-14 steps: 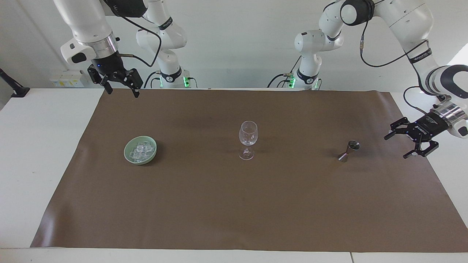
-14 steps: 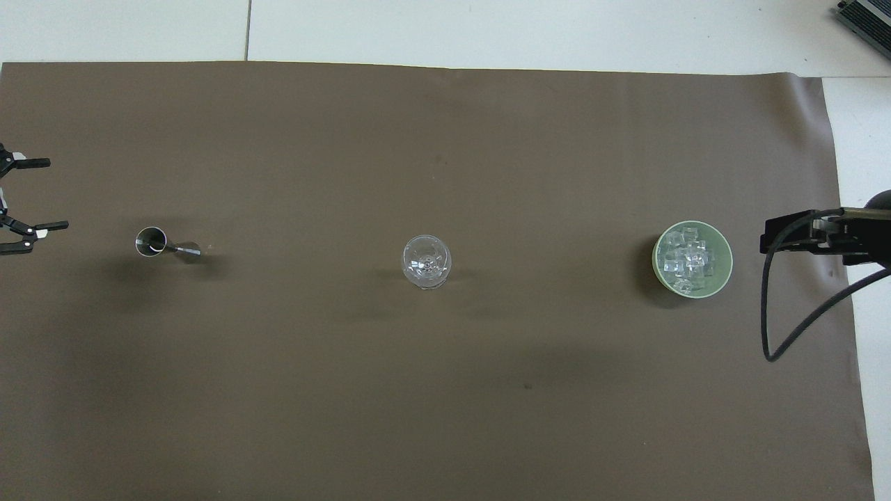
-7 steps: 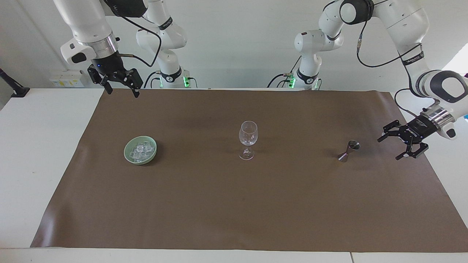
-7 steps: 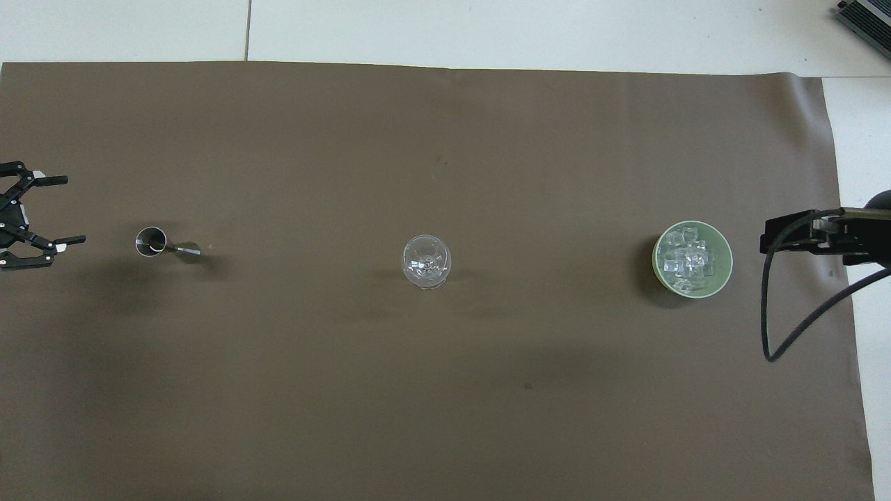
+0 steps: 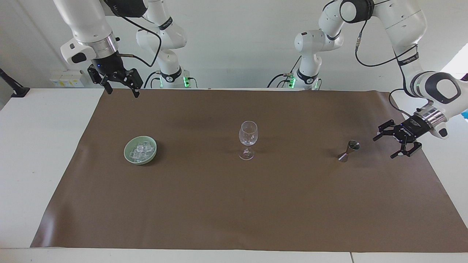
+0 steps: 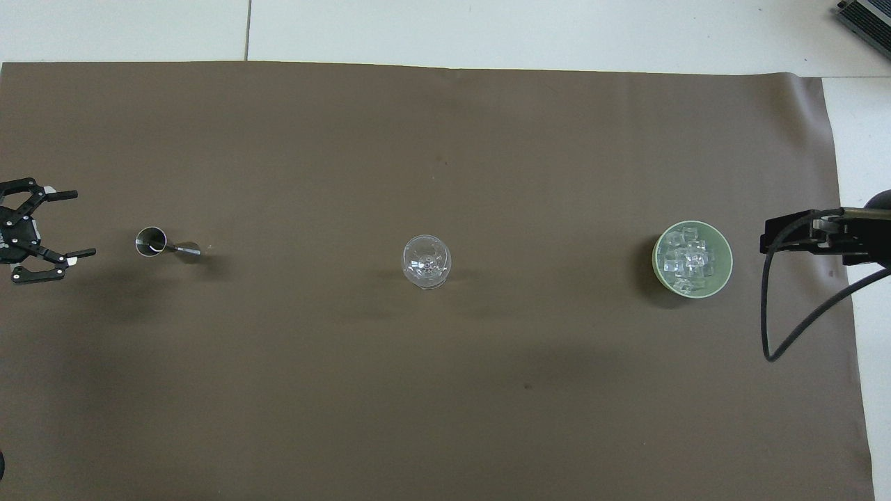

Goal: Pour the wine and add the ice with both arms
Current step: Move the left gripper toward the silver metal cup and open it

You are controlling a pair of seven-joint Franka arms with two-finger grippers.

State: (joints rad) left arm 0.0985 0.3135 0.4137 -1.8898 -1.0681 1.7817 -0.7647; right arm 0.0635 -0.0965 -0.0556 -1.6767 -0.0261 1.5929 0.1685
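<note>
- Ice (image 5: 140, 150) sits in its bowl (image 5: 128, 153); glass (image 5: 248, 136) looks unfilled, nothing poured.
- Left claw (image 5: 392, 145) wide open, empty, beside the jigger (image 5: 349, 150).
- Right claw (image 5: 120, 87) open, empty, waiting.

A robotics lab, not a home or bar; two white jointed arms (image 5: 402, 25) with black cables stand bolted at the edge of a plain white tabletop (image 5: 44, 146); a brown paper sheet (image 5: 234, 204) covers the tabletop as a work surface; bare white walls rise beside the arms' bases, where green status lights glow.
</note>
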